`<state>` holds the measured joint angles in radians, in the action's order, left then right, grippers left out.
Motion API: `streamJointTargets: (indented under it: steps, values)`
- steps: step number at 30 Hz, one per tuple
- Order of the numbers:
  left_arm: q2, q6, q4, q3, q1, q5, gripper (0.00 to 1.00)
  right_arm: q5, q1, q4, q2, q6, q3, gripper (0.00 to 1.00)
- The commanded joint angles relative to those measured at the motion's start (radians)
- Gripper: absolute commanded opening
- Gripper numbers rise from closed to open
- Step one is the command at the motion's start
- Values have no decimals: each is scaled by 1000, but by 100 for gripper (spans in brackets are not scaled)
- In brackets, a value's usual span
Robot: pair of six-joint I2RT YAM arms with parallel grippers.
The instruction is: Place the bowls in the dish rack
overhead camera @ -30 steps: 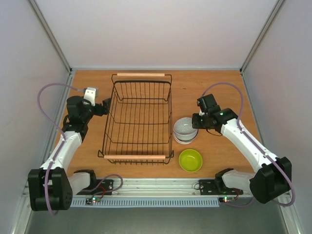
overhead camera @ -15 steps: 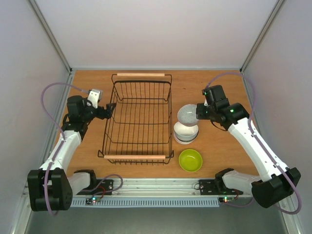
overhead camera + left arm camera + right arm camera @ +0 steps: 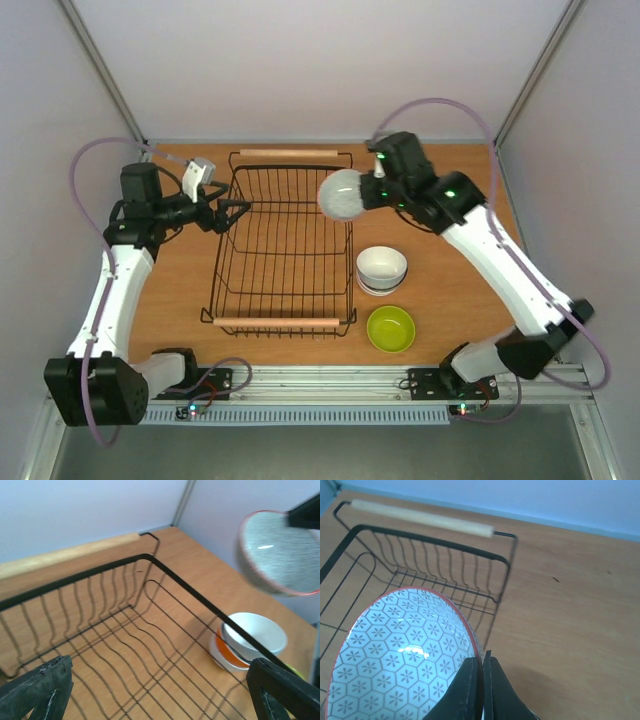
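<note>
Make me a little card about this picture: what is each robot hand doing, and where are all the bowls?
Dish rack: no bowls inside yet
Right gripper: shut on the rim of the patterned bowl, held tilted in the air at the rack's far right corner
Left gripper: open, empty, by the rack's left side
Stack of bowls: on the table right of the rack, white bowl on top, orange bowl under it
Lime green bowl: alone on the table, nearer than the stack

Right gripper [image 3: 368,190] holding bowl [image 3: 341,194], seemingly above dish rack [image 3: 280,323]
</note>
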<state>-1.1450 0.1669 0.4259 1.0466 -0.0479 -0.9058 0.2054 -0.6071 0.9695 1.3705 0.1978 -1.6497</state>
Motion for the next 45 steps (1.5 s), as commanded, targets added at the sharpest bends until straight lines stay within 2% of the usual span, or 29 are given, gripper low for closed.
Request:
streamJointTargets:
  steps: [1,6,13,19,26,27,28,32,33,34,41,42,43,44,45]
  values:
    - [-13,-10,146,43,12,-156,96,117,-123,4,170,53,-156,1]
    - [-40,29,254,87,15,-210,96,205,-228,33,341,94,-319,1]
    - [-70,45,264,76,29,-159,95,237,-317,61,470,121,-482,1]
    - [-113,45,251,65,100,0,89,265,-373,60,498,135,-528,1]
    - [-153,46,240,59,142,26,88,244,-395,54,509,129,-525,1]
    - [-158,46,239,58,146,26,84,244,-398,53,513,130,-524,1]
    - [-160,48,237,57,148,19,74,245,-402,52,517,130,-524,1]
    - [-172,80,261,56,153,2,18,248,-413,46,523,128,-512,1]
    - [-176,85,261,54,153,3,7,249,-414,43,521,126,-503,1]
    - [-179,87,261,52,154,4,1,247,-414,40,519,125,-497,1]
    - [-176,121,235,13,154,-23,0,225,-415,-5,450,103,-402,2]
    - [-173,121,220,1,154,-18,0,212,-415,-27,421,99,-364,10]
    - [-171,122,210,-9,154,-17,0,187,-412,-59,383,95,-317,24]
    - [-173,127,205,-15,153,-22,0,129,-404,-117,339,89,-263,43]
    - [-178,136,202,-20,153,-33,0,45,-389,-167,287,79,-195,59]
